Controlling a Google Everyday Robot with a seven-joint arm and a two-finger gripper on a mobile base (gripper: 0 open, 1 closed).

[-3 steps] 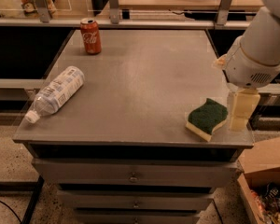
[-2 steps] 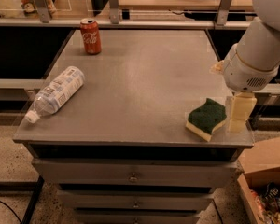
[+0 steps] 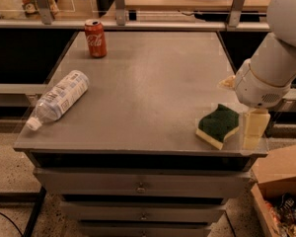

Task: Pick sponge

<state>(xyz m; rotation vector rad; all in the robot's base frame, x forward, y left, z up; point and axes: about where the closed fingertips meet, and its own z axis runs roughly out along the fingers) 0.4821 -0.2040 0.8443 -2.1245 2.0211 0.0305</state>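
sponge (image 3: 218, 125): lies flat on the grey table (image 3: 148, 83) at its front right corner, dark green side up, with the pale yellow foam showing along its near edge.
gripper (image 3: 254, 128): hangs below the white arm (image 3: 274, 68) at the table's right front edge, its pale yellow end reaching down to the tabletop.
sponge to gripper: the sponge sits just beside the gripper, on its left in the camera view. whether the two touch cannot be told. the sponge rests on the table, not lifted.
grip state: spread wide open. nothing is seen pinched in it.
red soda can (image 3: 95, 38): upright near the back left corner, well apart from the sponge.
plastic water bottle (image 3: 59, 98): on its side at the left of the table, cap toward the front left edge.
drawers (image 3: 138, 186): stacked under the tabletop, closed.
cardboard box (image 3: 281, 169): on the floor at the lower right.
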